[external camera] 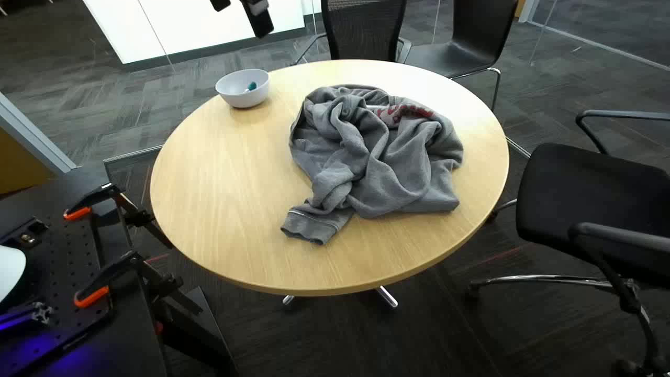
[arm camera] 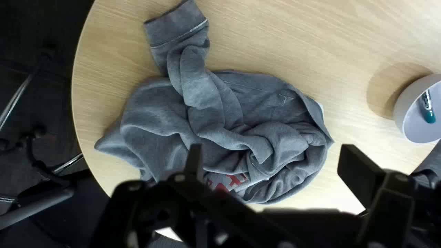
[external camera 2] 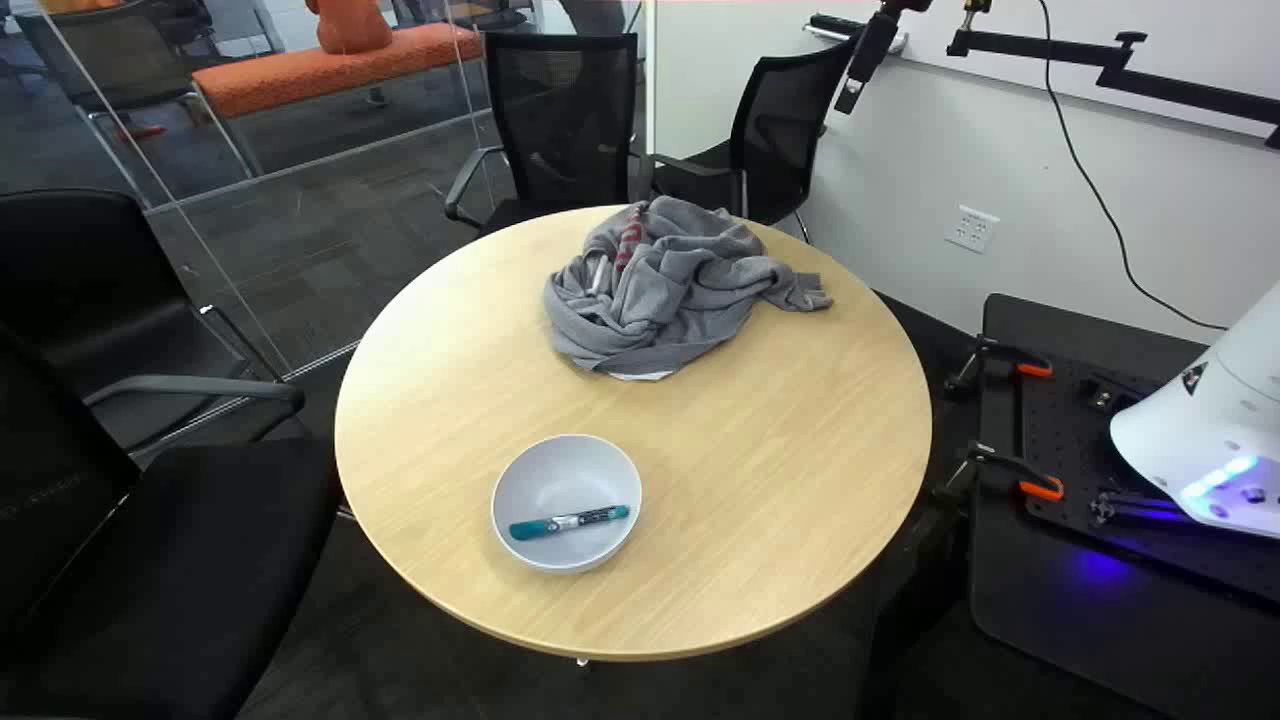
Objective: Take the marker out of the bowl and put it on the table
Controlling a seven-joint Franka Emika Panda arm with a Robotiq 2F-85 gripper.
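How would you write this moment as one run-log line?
Black gripper: open, empty; slim teal marker: in round pale-grey bowl; bowl: on round tan wooden table; grey cloth heap: on table; removal: pending

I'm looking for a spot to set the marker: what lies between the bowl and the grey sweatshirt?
Only bare table separates the bowl from the grey sweatshirt, as both exterior views and the wrist view show.

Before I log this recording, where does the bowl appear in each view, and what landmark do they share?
In an exterior view: the bowl, upper left of centre.
In an exterior view: the bowl, below and slightly left of centre.
In the wrist view: the bowl, right edge, partly cut off.
Shared landmark: the grey cloth heap, on the table in all three.
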